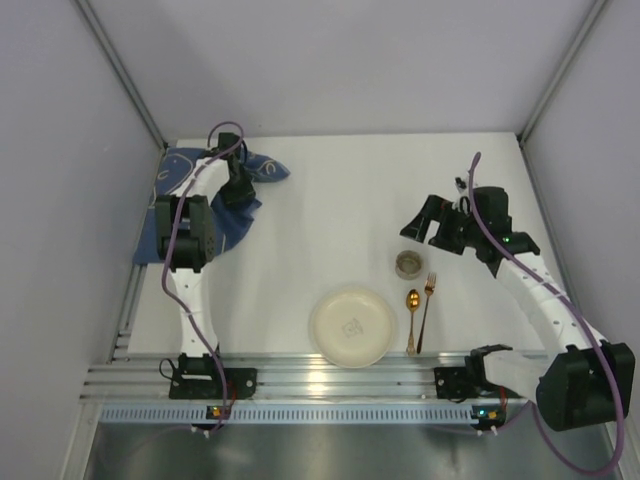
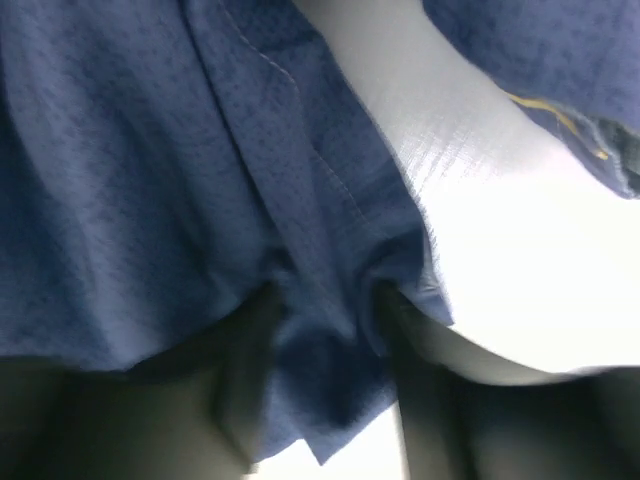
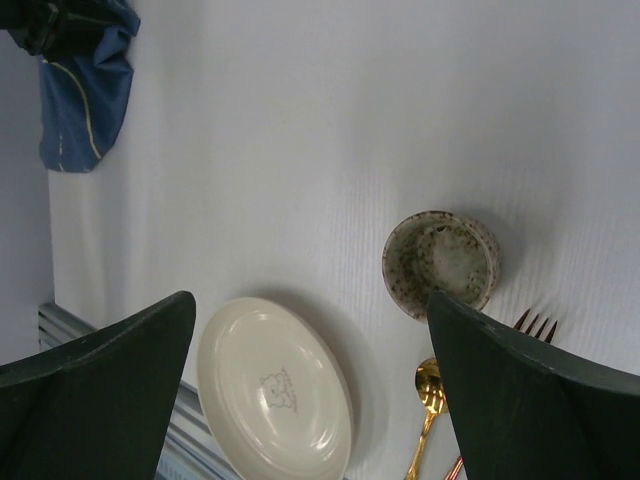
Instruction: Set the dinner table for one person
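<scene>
The white dinner table (image 1: pixel 330 200) carries a cream plate (image 1: pixel 351 326) near the front edge. To its right lie a gold spoon (image 1: pixel 412 318) and a gold fork (image 1: pixel 426 308), with a speckled cup (image 1: pixel 409 264) just behind them. A blue cloth (image 1: pixel 205 205) lies crumpled at the back left. My left gripper (image 1: pixel 237 186) is down on it, and in the left wrist view a fold of the cloth (image 2: pixel 320 370) lies between the closing dark fingers (image 2: pixel 245 380). My right gripper (image 1: pixel 420 222) hovers open and empty behind the cup, and in the right wrist view (image 3: pixel 308 300) it is above the plate (image 3: pixel 275 385) and cup (image 3: pixel 440 262).
An aluminium rail (image 1: pixel 320 380) runs along the near edge with both arm bases on it. Grey walls enclose the left, back and right sides. The cloth hangs partly over the table's left edge.
</scene>
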`<action>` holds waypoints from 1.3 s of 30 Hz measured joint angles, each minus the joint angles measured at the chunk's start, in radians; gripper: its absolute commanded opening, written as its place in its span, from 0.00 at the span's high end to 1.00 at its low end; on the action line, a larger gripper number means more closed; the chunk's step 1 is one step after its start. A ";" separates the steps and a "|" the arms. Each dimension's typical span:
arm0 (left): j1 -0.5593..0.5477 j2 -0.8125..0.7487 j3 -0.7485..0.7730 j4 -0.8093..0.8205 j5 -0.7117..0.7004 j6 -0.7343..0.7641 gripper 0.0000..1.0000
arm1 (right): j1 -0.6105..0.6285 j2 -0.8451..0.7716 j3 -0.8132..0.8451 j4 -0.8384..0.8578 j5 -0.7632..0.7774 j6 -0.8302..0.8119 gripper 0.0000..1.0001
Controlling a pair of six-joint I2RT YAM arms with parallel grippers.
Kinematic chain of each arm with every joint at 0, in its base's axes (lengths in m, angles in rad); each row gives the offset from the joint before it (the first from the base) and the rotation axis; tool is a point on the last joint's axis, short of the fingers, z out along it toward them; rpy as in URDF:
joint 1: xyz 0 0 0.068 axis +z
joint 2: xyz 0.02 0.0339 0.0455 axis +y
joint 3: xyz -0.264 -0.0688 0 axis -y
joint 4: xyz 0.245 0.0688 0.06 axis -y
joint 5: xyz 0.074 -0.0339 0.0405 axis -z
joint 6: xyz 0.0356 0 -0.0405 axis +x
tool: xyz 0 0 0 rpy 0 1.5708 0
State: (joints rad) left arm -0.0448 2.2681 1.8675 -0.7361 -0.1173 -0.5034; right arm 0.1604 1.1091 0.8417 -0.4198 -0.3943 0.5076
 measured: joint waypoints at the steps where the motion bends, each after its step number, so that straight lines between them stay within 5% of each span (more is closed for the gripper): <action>1: 0.000 0.010 0.003 -0.002 -0.006 0.006 0.71 | 0.000 0.000 0.008 -0.002 -0.001 -0.004 0.00; 5: 0.003 0.016 0.011 -0.006 0.040 0.014 1.00 | 0.000 0.000 0.017 -0.007 -0.003 -0.010 0.00; 17: -0.039 -0.109 -0.177 0.053 0.174 0.093 1.00 | 0.008 -0.008 0.016 -0.045 -0.003 -0.006 0.00; 25: -0.319 -0.257 -0.174 0.038 0.176 0.179 1.00 | 0.008 -0.033 0.016 -0.051 0.031 -0.002 0.00; 26: -0.363 -0.265 -0.165 0.037 0.175 0.181 0.97 | 0.008 -0.033 0.016 -0.053 0.036 -0.002 0.00; 27: -0.404 -0.268 -0.151 0.037 0.175 0.183 0.74 | 0.008 -0.032 0.016 -0.055 0.041 -0.002 0.00; 29: -0.493 -0.266 -0.120 0.032 0.185 0.186 0.02 | 0.008 -0.032 0.017 -0.061 0.048 -0.001 0.00; 39: -0.563 -0.346 -0.096 -0.001 0.148 0.059 0.02 | 0.008 0.035 0.060 -0.077 0.065 0.000 0.00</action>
State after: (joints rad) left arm -0.6075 1.9221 1.7714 -0.7368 0.0303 -0.4446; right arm 0.1680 1.1439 0.9016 -0.4973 -0.3290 0.5079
